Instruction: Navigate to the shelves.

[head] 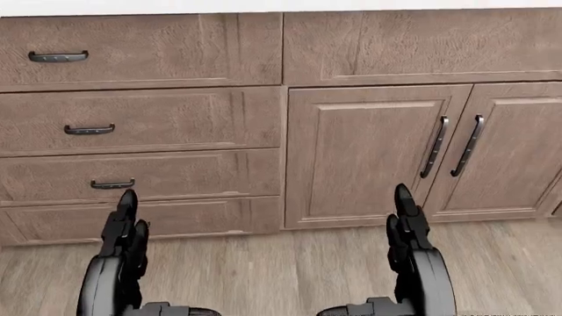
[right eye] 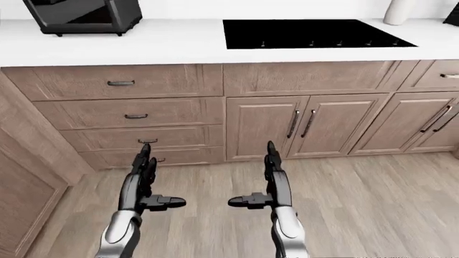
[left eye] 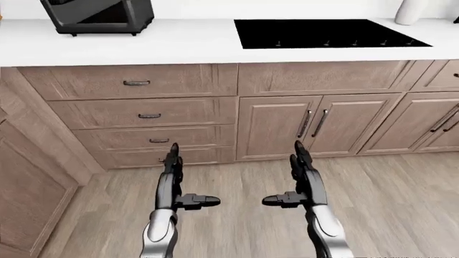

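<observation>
No shelves show in any view. I face a run of wooden kitchen cabinets under a white counter (left eye: 179, 45). My left hand (left eye: 176, 180) is held out low at the lower left, fingers straight and open, thumb pointing inward, holding nothing. My right hand (left eye: 297, 177) mirrors it at the lower right, open and empty. Both hands hang over the wood floor (left eye: 237, 188), short of the cabinet fronts.
A black cooktop (left eye: 326, 33) is set in the counter at upper right. A dark appliance (left eye: 97, 16) stands on the counter at upper left. A drawer stack (left eye: 143, 113) is at left and double cabinet doors (left eye: 312, 126) at centre. A tall wooden panel (left eye: 28, 177) juts out at far left.
</observation>
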`<state>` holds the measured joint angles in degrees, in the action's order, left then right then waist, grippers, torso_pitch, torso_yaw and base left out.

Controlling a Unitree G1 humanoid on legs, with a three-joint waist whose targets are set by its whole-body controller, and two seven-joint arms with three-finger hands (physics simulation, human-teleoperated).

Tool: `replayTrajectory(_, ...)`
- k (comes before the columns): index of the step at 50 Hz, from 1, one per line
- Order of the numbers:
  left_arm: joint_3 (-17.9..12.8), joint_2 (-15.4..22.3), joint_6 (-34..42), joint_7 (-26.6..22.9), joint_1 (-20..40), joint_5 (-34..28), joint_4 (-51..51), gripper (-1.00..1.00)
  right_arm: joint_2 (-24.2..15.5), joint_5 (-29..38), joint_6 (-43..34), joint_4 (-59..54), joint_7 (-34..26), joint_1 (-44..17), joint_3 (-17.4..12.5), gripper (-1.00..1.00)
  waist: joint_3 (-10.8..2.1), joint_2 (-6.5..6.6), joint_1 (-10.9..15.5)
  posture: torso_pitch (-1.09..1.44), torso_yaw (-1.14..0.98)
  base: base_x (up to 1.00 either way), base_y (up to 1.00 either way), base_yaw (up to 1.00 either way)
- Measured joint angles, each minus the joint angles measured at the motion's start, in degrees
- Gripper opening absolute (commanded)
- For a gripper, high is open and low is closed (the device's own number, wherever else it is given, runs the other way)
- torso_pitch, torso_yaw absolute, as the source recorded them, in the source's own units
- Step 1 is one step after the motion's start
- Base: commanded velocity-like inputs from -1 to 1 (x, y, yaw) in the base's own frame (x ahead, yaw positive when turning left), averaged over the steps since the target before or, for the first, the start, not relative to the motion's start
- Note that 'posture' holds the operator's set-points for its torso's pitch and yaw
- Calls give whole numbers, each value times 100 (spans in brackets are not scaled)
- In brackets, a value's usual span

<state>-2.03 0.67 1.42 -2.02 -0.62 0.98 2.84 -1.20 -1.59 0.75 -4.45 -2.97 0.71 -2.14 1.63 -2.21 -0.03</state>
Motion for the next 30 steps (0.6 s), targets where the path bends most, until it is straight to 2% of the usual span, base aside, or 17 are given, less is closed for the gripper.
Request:
replayTrajectory(3,109,-19,56,-50,-45,0,48,100,-14,1,-17,-90,41,57,-96,100,30,31,-38,0,0,0,-37,0)
replayTrajectory(8,3,19,31,-32,-16,0,-28,100,14,0,-5,-31,32,28,-20,100,112,415,69,0,0,0,-37,0)
replayTrajectory(10,-13,24,2,-18,-8,0,-69,100,20,-1,14,-11,21,19,3,100,99,597,92,0,0,0,-37,0)
replayTrajectory(11,-26,44,-12,-13,-1,1,-83,100,40,0,23,-5,17,3,17,100,68,637,125,0,0,0,-37,0)
replayTrajectory(12,-55,64,-18,-7,2,1,-57,100,68,0,26,-37,12,1,48,100,79,585,165,0,0,0,-37,0)
replayTrajectory(15,-96,62,31,18,-71,-1,39,100,77,2,-13,-161,-18,55,112,100,14,602,162,0,0,0,-37,0)
replayTrajectory(17,-80,60,54,19,-62,-2,28,100,65,4,-42,-117,-15,60,81,100,-15,534,149,0,0,0,-36,0)
replayTrajectory(21,-68,65,16,10,-24,-2,-37,100,59,2,20,-1,1,6,54,100,4,210,158,0,0,0,-37,0)
replayTrajectory(24,-65,53,-2,9,-5,-1,-65,100,46,-5,82,-10,-9,-16,59,100,-79,-144,119,0,0,0,-37,0)
replayTrajectory(25,-12,2,0,2,15,-1,-27,100,3,-5,74,-26,-2,-1,9,100,-74,-87,79,0,0,0,-36,0)
replayTrajectory(28,109,-20,27,-47,-38,2,15,100,-11,-3,5,-63,42,69,-87,100,-9,-29,5,0,0,0,-37,0)
replayTrajectory(30,86,-8,46,-58,-39,2,28,100,-7,-3,-1,-73,52,67,-82,100,18,105,21,0,0,0,-37,0)
